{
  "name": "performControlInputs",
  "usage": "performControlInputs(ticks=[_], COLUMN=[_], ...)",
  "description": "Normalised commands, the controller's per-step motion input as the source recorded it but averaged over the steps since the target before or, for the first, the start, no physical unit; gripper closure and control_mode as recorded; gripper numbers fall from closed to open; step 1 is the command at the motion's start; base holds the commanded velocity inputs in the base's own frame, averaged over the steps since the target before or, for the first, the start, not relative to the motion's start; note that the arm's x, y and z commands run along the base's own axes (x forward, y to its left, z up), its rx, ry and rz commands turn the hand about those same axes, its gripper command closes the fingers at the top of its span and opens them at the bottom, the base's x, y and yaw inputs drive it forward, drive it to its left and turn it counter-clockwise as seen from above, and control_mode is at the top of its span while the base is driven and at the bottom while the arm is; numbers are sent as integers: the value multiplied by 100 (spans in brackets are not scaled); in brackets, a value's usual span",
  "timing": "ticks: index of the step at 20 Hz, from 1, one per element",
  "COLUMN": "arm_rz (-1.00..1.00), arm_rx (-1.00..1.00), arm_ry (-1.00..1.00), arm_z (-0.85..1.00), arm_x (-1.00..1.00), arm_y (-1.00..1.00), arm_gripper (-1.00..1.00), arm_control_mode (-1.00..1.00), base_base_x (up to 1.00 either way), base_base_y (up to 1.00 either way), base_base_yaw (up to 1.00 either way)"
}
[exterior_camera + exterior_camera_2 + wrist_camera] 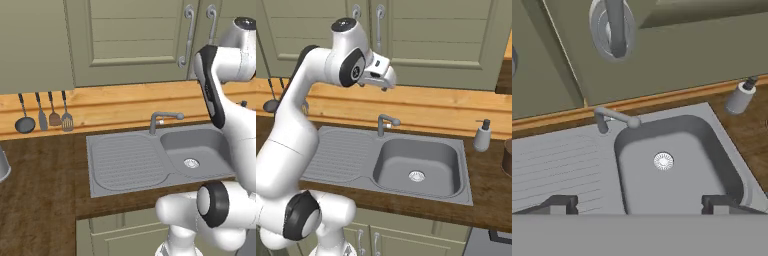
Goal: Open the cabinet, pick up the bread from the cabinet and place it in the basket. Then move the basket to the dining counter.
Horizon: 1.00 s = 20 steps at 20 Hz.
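My two small dark fingers (639, 202) stand spread wide with nothing between them, one tip near each lower corner of the hand view. Below them lies the grey metal sink (677, 160) with its round drain, the ribbed draining board to one side and the curved grey tap (614, 117) at its back edge.

The tall grey-green cabinet (130, 35) with the recessed-panel door is shut, and my hand (381, 75) hangs just in front of the lower end of its long curved grey metal bar handle (188, 35), apart from it. In the hand view the round foot of that handle (614, 27) sits close at the top.

The dark brown wooden tabletop (486, 175) carries a pale grey soap bottle with a dark pump (482, 135) beside the sink. The round brown basket (507, 157) stands at the far right edge of the right base view, cut by the frame. Dark kitchen utensils (42, 117) hang on the light wooden wall strip left of the sink.
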Motion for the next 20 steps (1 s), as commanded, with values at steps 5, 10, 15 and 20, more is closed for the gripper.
performControlInputs(ticks=[5, 10, 15, 20], arm_rz=[0, 0, -4, 1], arm_rx=[0, -4, 1, 0], arm_ry=[-48, -33, 1, -6], arm_z=[94, 54, 11, 0], arm_x=[5, 24, 42, 25], arm_y=[-17, -13, -6, 8], arm_gripper=[-100, -100, -100, -100], arm_control_mode=[-100, -100, -100, -100], base_base_x=[0, 0, 0, 0], base_base_y=[0, 0, 0, 0], base_base_yaw=[0, 0, 0, 0])
